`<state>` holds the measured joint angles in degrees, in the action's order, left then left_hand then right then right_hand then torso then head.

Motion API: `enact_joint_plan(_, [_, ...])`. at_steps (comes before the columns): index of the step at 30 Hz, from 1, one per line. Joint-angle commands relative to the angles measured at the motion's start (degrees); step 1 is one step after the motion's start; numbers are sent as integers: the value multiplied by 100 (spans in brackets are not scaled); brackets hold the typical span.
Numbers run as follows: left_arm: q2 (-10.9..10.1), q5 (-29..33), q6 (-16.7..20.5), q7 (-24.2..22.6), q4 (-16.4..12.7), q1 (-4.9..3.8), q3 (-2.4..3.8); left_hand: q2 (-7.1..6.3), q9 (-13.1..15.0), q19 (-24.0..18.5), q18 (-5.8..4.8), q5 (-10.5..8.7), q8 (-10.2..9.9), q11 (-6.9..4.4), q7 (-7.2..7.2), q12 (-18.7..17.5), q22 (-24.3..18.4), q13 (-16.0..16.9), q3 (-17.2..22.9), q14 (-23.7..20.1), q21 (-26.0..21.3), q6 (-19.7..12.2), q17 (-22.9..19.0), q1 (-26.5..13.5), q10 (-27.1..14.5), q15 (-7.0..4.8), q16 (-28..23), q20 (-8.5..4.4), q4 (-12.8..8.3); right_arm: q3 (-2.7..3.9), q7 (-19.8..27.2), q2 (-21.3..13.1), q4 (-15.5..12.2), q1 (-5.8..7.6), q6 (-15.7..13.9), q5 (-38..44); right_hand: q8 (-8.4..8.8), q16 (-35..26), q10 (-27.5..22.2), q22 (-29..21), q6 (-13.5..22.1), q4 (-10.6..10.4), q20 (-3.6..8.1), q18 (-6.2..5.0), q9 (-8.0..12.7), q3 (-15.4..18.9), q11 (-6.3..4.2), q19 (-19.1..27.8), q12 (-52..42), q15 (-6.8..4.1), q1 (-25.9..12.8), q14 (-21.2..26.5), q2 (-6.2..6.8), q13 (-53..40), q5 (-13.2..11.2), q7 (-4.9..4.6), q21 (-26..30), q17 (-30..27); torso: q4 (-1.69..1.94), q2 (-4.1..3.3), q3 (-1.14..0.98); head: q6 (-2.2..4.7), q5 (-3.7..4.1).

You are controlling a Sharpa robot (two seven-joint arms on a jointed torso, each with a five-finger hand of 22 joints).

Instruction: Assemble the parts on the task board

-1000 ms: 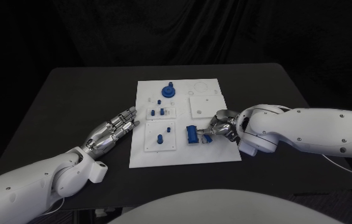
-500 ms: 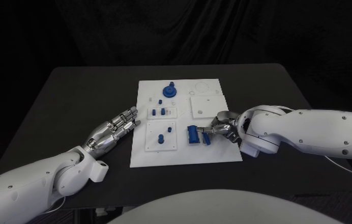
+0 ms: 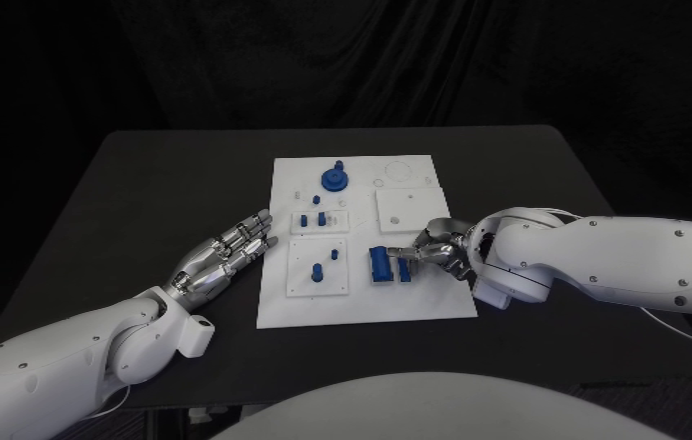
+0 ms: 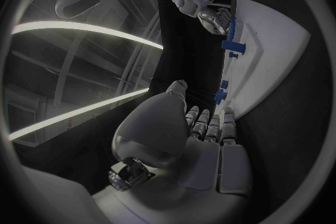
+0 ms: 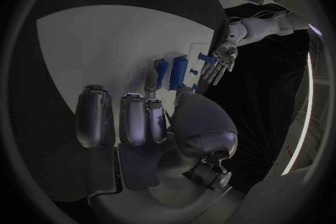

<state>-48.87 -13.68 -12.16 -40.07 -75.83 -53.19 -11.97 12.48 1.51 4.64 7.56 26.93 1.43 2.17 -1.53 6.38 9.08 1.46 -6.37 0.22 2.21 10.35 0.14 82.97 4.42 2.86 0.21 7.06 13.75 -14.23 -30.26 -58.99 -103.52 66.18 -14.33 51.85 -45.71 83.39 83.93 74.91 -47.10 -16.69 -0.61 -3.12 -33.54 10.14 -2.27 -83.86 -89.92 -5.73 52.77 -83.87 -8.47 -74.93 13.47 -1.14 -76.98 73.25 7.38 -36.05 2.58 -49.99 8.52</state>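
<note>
Assembly looking partly done, as far as we are judging. Task board point(image 3: 433, 295) lying mid-worktop point(image 3: 159, 170) between our two hands. Right hand point(image 3: 437, 249) held above board's near right area, fingers curling toward larger blue part point(image 3: 378, 264) just beside fingertips; we cannot tell whether it is gripping smaller blue piece point(image 3: 405, 270) there. Left hand point(image 3: 224, 255) hovering open, fingers extended, holding nothing, just off board's edge. Round blue part point(image 3: 333, 177) already standing at far end, beyond both hands. Several small pegs point(image 3: 313, 222) sitting in sockets between hands; remaining parts still loose.

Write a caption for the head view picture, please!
Right robot hand touches a blue part on the white task board.
</note>
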Motion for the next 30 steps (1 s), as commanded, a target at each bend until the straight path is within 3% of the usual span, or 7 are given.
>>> enact_joint_plan(1, [11,13,-65,25,-2,30,-14,6,5,-9,102,-39,27,-12,42,-20,0,-1,18,-13,16,0,-10,-54,-7,10,-16,42,19,0,136,-28,-8,-14,-147,47,-44,-25,607,1086,77,2,38,-7,-23,53,-50,-152,-8,-46,60,-330,-32,-1507,60,-8,28,-8,-2,1,1,-1,-14])
enact_joint_plan(9, [-5,13,-44,20,-14,35,-14,8,8,-9,102,-41,30,-20,68,-19,-1,0,18,-12,16,16,-9,-59,-7,12,-16,44,19,-1,508,-231,-119,-14,-205,428,-303,-25,607,1089,258,149,52,-6,-194,22,-66,-153,-8,-60,1214,-331,218,-1507,673,13,29,-6,0,-2,-3,-1,-44])
enact_joint_plan(15, [-21,13,-18,10,-26,36,-14,9,9,-8,102,-41,32,-26,80,-13,-2,1,19,-10,17,25,-9,-59,-3,12,-15,44,18,-3,737,-470,-271,-23,-203,792,-783,-13,607,1107,222,245,105,6,-514,3,-153,-172,-8,-125,1819,-336,382,-1507,738,118,-25,24,2,0,-1,-1,-39])
enact_joint_plan(22, [-25,13,-7,12,-28,36,-14,9,10,-8,102,-39,34,-26,83,-9,-1,2,20,-10,17,32,-8,-59,0,10,-15,44,15,-5,754,-624,-371,-110,-22,883,-1159,6,607,1119,264,110,148,16,-808,96,-205,-185,-8,-169,1958,-344,431,-1507,590,179,-63,67,2,-5,1,-1,-28])
enact_joint_plan(26, [-21,13,-11,16,-28,37,-14,9,10,-8,102,-39,34,-26,83,-9,-1,2,20,-10,17,32,-8,-59,0,10,-15,44,15,-6,742,-637,-366,-173,97,900,-1516,47,607,1133,216,25,188,26,-1106,269,-259,-203,-8,-214,1863,-359,446,-1507,165,242,-110,154,-4,-9,0,-1,-41])
enact_joint_plan(27, [-21,13,-12,17,-28,37,-14,9,10,-8,102,-39,34,-26,83,-9,-1,2,20,-10,17,32,-8,-59,0,10,-15,44,15,-6,740,-638,-364,-183,113,902,-1516,47,607,1133,216,25,188,26,-1106,269,-259,-203,-8,-214,1863,-359,446,-1507,165,242,-110,154,-5,-10,0,-1,-41])
enact_joint_plan(30, [-23,13,-12,22,-29,37,-14,8,10,-8,103,-36,34,-24,86,-5,-3,3,20,-11,17,31,-9,-59,3,7,-16,43,13,-6,724,-633,-347,-222,176,906,-1607,48,607,1134,256,22,208,27,-1229,387,-278,-203,-8,-230,1778,-357,429,-1507,-280,261,-115,156,-8,-9,-1,-1,-35])
